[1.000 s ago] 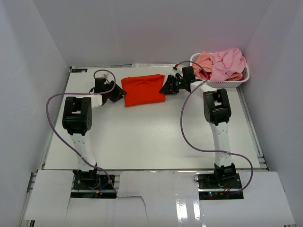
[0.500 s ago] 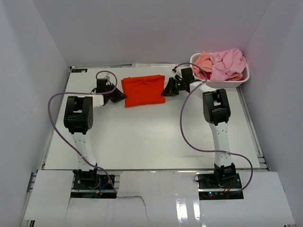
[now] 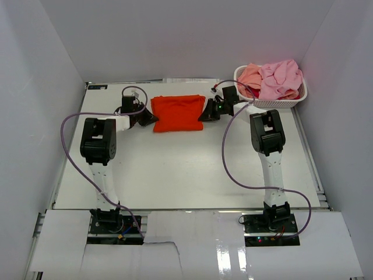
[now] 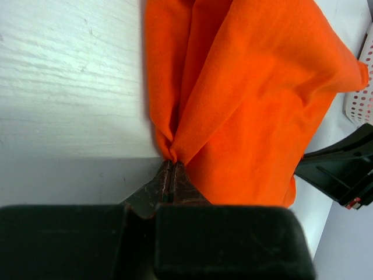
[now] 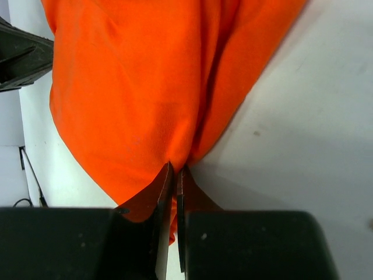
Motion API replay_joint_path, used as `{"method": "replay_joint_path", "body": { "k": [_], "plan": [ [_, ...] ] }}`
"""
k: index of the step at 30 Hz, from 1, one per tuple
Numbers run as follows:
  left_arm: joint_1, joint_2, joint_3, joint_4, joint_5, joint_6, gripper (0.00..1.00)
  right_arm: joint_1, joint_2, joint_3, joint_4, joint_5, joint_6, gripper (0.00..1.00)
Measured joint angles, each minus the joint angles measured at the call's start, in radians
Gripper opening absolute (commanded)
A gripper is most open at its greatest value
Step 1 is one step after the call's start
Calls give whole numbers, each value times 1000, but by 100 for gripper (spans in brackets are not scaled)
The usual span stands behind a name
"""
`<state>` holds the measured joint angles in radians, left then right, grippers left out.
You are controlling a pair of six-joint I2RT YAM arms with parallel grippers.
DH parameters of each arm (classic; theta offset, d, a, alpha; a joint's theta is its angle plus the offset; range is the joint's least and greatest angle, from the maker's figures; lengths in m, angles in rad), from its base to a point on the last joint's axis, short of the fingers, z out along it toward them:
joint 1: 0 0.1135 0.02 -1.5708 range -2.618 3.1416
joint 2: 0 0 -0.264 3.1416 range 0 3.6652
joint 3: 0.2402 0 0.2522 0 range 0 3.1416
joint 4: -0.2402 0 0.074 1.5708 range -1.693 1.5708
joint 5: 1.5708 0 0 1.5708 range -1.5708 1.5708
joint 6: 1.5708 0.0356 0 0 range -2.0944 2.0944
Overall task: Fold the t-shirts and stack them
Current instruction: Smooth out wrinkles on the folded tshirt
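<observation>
- Clamped with left gripper point(image 3: 152, 117) on 9 o'clock edge of orange-red t-shirt point(image 3: 178, 114).
- Clamped with right gripper point(image 3: 202, 114) on its 3 o'clock edge.
- Folded, at 12 o'clock on table point(image 3: 175, 175); pink t-shirts point(image 3: 274, 79) heaped in basket point(image 3: 291, 104) at 2 o'clock.

No legible txt, labels, brands or nos. anywhere — nothing readable in top or either wrist view.

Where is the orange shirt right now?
In the top view, the orange shirt lies at the far middle of the table. The left gripper and the right gripper pinch its two ends, and the white basket sits to its right.
</observation>
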<state>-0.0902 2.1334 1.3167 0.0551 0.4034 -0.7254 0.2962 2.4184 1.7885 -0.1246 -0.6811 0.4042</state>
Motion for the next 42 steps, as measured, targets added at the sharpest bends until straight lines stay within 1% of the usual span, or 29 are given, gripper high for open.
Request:
{"method": "replay_joint_path", "body": {
  "k": [5, 14, 18, 25, 31, 38, 42],
  "plan": [
    [-23, -45, -50, -21, -31, 15, 0, 17, -90, -143, 6, 5, -17, 8],
    [-43, -214, -253, -66, -74, 22, 0, 34, -271, -420, 24, 32, -47, 8],
    [-64, -303, -349, -92, -93, 20, 0, 40, -371, -574, 53, 47, -54, 8],
    [-163, -484, -516, -142, -140, -2, 0, 64, -558, -812, 57, 84, -75, 8],
    [-259, -667, -646, -191, -191, -55, 0, 93, -712, -986, 60, 122, -76, 8],
    [-324, -903, -734, -291, -249, -120, 0, 119, -889, -1155, 44, 160, -72, 8],
    [-341, -953, -768, -320, -250, -148, 0, 124, -961, -1223, 41, 163, -71, 8]
  ]
}}
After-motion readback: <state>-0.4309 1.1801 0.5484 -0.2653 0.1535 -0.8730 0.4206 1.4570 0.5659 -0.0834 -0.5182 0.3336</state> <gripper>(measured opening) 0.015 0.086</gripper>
